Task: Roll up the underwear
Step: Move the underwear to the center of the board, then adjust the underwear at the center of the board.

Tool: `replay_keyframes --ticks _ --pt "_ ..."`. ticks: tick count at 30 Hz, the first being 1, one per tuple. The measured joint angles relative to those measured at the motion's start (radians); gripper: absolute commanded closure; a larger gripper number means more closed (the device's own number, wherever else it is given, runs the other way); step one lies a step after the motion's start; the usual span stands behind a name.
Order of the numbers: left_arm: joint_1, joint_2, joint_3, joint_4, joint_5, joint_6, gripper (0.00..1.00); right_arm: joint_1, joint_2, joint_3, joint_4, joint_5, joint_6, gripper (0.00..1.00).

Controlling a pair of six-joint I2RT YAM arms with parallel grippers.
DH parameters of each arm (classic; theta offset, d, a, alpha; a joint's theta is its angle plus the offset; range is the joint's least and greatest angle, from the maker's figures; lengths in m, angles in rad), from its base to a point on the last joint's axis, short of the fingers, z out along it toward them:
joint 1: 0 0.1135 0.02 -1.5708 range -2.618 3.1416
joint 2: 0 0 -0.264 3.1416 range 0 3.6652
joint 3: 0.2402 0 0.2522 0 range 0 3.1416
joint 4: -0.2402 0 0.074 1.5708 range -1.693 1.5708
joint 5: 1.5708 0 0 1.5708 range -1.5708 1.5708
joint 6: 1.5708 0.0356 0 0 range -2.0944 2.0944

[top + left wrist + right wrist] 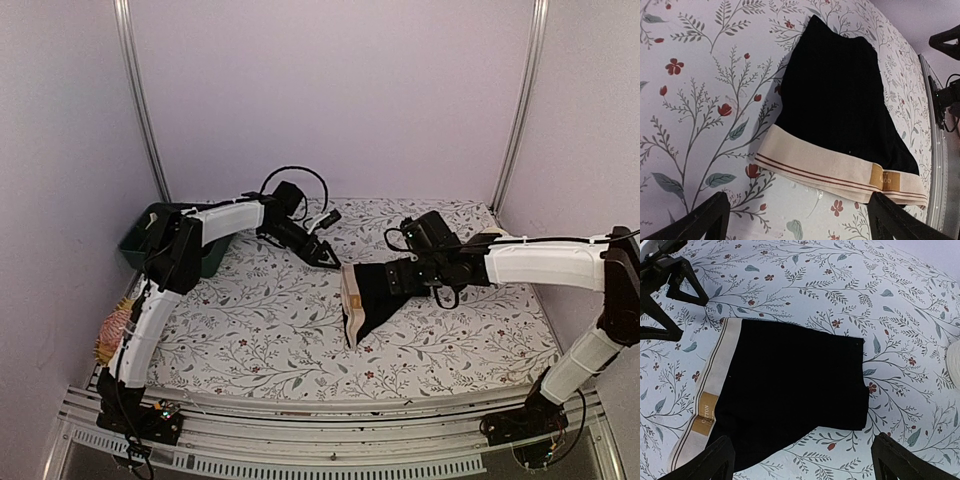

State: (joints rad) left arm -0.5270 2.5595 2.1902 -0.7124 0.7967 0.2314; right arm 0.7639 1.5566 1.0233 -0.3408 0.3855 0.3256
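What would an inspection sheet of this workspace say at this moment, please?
Surface: floral cloth, lying flat.
Job's things: one black underwear with a cream waistband, lying flat, not yet rolled.
Clutter: green tray at the far left; pink knitted ball at the left edge.
Grippers: left gripper and right gripper both open, holding nothing.
Cables: black cable looping above the left wrist.
Surroundings: pale walls with a metal rail.

Open floral cloth (260, 330) rings the underwear (375, 300); the green tray (133, 250) stands well apart at left.
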Motion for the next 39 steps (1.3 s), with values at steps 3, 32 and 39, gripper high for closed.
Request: replay_keyframes --ticks 3,32,39 --pt "-0.018 0.045 0.046 -0.009 -0.038 -0.012 0.06 -0.001 0.019 -0.009 0.031 -0.018 -0.008 0.03" --pt "-0.087 0.155 0.177 0.018 -0.117 0.050 0.78 -0.001 -0.163 -0.167 0.185 -0.082 -0.032 0.09" --pt "-0.087 0.174 0.200 0.020 -0.137 0.037 1.00 -0.001 -0.163 -0.167 0.185 -0.082 -0.035 0.12"
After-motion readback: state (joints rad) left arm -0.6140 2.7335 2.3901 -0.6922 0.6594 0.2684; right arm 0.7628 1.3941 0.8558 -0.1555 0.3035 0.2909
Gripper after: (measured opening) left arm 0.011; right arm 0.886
